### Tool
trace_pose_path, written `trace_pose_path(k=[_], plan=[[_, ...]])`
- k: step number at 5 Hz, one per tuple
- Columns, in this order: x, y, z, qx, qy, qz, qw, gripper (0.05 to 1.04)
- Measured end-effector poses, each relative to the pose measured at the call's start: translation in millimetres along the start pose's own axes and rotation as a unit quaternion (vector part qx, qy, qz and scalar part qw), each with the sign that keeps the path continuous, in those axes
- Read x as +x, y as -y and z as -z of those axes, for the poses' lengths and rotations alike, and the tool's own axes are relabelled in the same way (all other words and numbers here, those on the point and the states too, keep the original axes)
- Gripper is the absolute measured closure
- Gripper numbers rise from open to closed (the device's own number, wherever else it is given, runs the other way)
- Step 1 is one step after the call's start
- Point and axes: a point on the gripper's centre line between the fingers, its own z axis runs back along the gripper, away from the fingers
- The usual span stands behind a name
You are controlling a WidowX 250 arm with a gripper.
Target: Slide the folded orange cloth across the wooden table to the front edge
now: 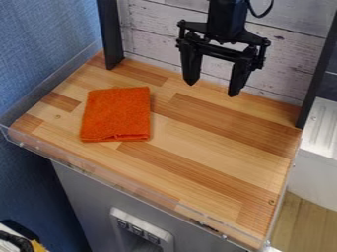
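In the camera view, shows the gripper (213,89) toward the back of the wooden top (197,162), right of centre and pointing down, spread wide and holding nothing. Looks raised off the wood, though cannot tell how high. Has the orange cloth (117,114) as nearest loose thing, well apart from both fingertips: off to the picture's left and closer to the camera, so on a slant from the gripper rather than straight below. Lies flat and folded on the left part of the wooden top, with a creased edge toward the camera. Seems to run a little longer from back to front than from side to side, roughly across the line joining the two fingertips. Stands beyond, a pale plank board (154,32) between two black posts (110,34) (319,74); runs along the near edge, a clear rim (131,186).
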Motion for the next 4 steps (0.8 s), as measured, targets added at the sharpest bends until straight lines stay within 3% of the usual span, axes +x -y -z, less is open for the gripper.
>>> trace_pose_path(k=[1, 2, 3, 4], plan=[[0.8, -12.1, 2.8, -0.005, -0.002, -0.039, 0.9992, 0.084], [-4.3, -33.1, 10.2, -0.010, -0.010, -0.114, 0.9933, 0.084], [-7.4, -54.2, 4.4, -0.017, 0.014, -0.194, 0.9808, 0.085], [-11.7, -70.8, 8.2, -0.027, 0.027, -0.267, 0.9629, 0.087]])
